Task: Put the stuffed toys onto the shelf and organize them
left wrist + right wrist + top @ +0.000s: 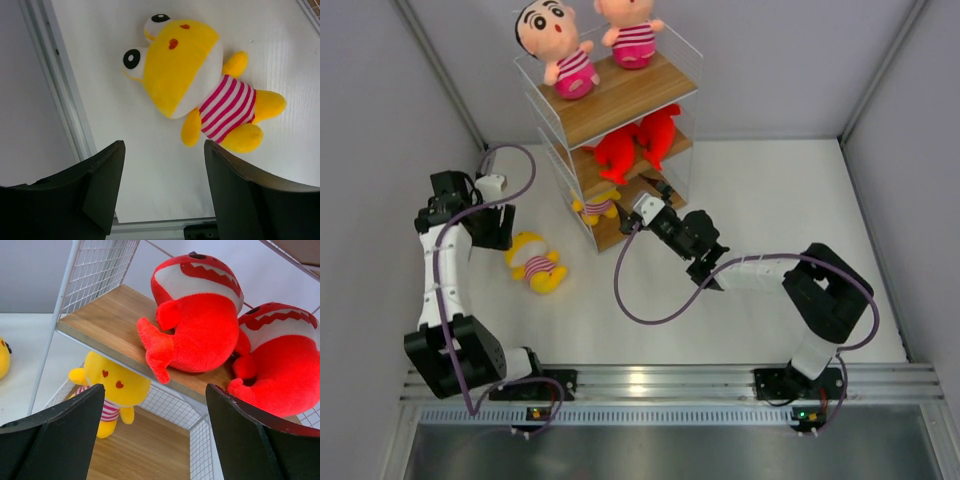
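Two arms rise from the near edge of the table (pixel 770 220), and both grippers are empty. The left gripper (pixel 498 232) (pixel 162 185) hangs over the left part of the table with its jaws spread wide. It grasps nothing and touches nothing.

Just beyond its fingertips lies one yellow toy (pixel 535 262) (pixel 190 85). It lies on its back on the table surface, outside the shelf (pixel 620 95) (pixel 105 325) and near its left front corner.

The right gripper (pixel 645 203) (pixel 155 430) is extended to the open front of the shelf at the level of the lower tiers. Its jaws are also released, with a clear gap between them and nothing held.

Shelf contents, lowest tier upward:
- Bottom tier: a second yellow toy (pixel 598 205) (pixel 112 390) stands at the left end, close to the wire side panel.
- Middle tier: two red sharks sit side by side and touch each other. These are the left shark (pixel 616 152) (pixel 197 315) and the right shark (pixel 658 132) (pixel 280 365).
- Top tier: a black-haired boy doll (pixel 558 45) sits at the left. A second doll in pink stripes (pixel 632 30) sits to its right, with its head cut off by the frame edge.
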`<state>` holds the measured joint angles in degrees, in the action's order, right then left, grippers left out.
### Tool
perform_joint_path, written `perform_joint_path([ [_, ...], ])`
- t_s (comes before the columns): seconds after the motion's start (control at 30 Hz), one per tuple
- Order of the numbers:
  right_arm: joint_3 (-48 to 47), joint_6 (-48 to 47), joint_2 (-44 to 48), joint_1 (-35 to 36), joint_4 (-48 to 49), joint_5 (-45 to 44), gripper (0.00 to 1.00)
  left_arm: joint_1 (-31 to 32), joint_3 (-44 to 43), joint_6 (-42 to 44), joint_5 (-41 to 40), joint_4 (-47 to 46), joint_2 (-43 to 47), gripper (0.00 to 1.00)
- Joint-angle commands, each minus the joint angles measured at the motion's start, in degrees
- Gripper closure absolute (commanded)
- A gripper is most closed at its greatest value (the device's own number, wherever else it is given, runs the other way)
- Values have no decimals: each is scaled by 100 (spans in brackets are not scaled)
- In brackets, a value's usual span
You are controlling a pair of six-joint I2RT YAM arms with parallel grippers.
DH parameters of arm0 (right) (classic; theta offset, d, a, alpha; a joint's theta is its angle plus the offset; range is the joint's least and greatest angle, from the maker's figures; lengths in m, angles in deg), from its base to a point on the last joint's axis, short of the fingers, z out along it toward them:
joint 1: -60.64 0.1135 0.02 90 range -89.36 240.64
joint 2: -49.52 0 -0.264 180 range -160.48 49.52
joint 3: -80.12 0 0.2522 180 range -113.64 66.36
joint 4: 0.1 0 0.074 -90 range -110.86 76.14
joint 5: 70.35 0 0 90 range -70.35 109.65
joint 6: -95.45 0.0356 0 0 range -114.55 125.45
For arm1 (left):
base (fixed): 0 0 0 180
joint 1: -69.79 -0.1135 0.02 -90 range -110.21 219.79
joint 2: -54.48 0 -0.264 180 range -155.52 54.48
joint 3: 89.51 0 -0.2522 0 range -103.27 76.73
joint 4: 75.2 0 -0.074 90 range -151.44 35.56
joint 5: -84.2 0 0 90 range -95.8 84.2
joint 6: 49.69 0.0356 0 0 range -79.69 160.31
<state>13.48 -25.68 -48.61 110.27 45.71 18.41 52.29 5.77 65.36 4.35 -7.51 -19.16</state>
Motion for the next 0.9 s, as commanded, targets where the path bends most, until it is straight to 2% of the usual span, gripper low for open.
perform_joint_path([
  [0.0, 32, 310, 443, 82, -112, -70, 18, -87, -400, 122, 654, -128, -569, 29],
  [0.1, 41, 327, 654, 109, -288, -70, 18, -79, -524, 201, 1083, -129, -1035, 21],
  [0.2, 59, 424, 803, 117, -358, -79, 18, -70, -542, 158, 1156, -382, -1484, 11],
  [0.4, -108, 600, 1067, 126, -797, -26, 17, -70, -568, 17, 752, -937, -2337, 14],
  [0.5, -108, 644, 1216, 135, -833, 88, 18, -78, -568, -106, 751, -1078, -2566, 27],
  [0.6, -117, 766, 1313, 153, -859, 245, 18, -70, -411, -133, 970, -1236, -2602, 50],
  [0.67, -152, 889, 1375, 170, -1043, 343, 18, -78, -349, -142, 1190, -1254, -2550, 88],
  [0.7, -213, 933, 1453, 179, -1166, 439, 18, -70, -296, -185, 1226, -1254, -2445, 100],
  [0.77, -362, 1152, 1533, 205, -1603, 527, 19, -79, -165, -160, 1331, -1254, -2199, 100],
  [0.87, -599, 1590, 1726, 275, -2201, 835, 22, -87, 248, 24, 1480, -1254, -1295, 100],
])
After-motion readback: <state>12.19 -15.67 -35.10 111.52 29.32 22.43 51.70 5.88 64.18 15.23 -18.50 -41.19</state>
